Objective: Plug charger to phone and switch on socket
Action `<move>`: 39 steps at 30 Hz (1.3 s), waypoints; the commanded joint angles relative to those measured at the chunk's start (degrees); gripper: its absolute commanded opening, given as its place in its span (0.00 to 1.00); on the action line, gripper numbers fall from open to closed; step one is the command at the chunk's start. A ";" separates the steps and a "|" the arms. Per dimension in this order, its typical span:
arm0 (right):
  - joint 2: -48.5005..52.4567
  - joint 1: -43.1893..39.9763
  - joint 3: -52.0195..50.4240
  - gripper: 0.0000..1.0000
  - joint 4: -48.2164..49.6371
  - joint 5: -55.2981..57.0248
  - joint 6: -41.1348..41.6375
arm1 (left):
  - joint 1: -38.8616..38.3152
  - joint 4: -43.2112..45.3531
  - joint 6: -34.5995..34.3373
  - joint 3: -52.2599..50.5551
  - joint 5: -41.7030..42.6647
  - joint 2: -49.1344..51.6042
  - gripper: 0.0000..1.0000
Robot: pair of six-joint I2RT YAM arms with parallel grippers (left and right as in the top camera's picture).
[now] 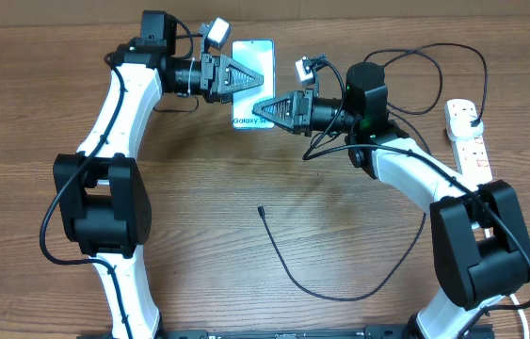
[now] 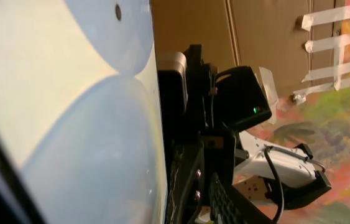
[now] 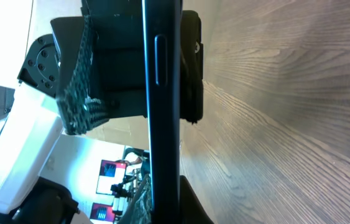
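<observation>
The phone (image 1: 253,56) lies screen-up at the back middle, its blue screen reading "Galaxy S". My left gripper (image 1: 263,79) is part open at its upper half from the left. My right gripper (image 1: 261,105) is shut on its lower end from the right. The screen fills the left half of the left wrist view (image 2: 69,112); the right wrist view shows the phone's dark edge (image 3: 162,124) between my fingers (image 3: 168,208). The charger's connector tip (image 1: 261,210) lies free on the table, and its thin black cable (image 1: 340,297) curves right towards the socket (image 1: 469,141). The plug (image 1: 472,117) sits in the socket.
The wooden table (image 1: 199,235) carries the white power strip along its right edge. A loop of black cable (image 1: 434,52) lies behind the right arm. Cardboard and a taped wall show in the left wrist view.
</observation>
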 commanded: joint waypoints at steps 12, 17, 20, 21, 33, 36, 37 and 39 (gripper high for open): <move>-0.48 1.03 -0.17 0.04 -1.29 1.99 1.90 | 0.33 1.46 -3.26 1.64 3.91 -3.13 0.41; -0.48 1.03 -0.17 0.04 -1.40 1.40 1.88 | -0.76 1.51 -3.50 1.64 3.89 -3.13 0.40; -0.48 1.03 -0.17 0.04 -1.38 1.57 1.90 | -0.87 1.49 -3.52 1.62 3.91 -3.13 0.38; -0.48 1.03 -0.17 0.04 -1.38 1.66 1.90 | -0.87 1.49 -3.52 1.64 3.89 -3.13 0.38; -0.48 2.05 -0.17 0.04 -1.42 1.18 1.88 | -1.62 3.30 -3.50 1.62 3.78 -3.13 0.18; -0.48 2.51 -0.17 0.04 -1.42 1.20 1.66 | -2.14 4.07 -3.50 1.62 3.76 -3.13 0.12; -0.48 2.58 -0.17 0.04 -1.42 1.18 1.66 | -2.23 4.20 -3.50 1.62 3.76 -3.13 0.08; -0.48 2.56 -0.17 0.12 -1.53 1.18 1.64 | -2.23 4.26 -3.50 1.62 3.76 -3.13 0.04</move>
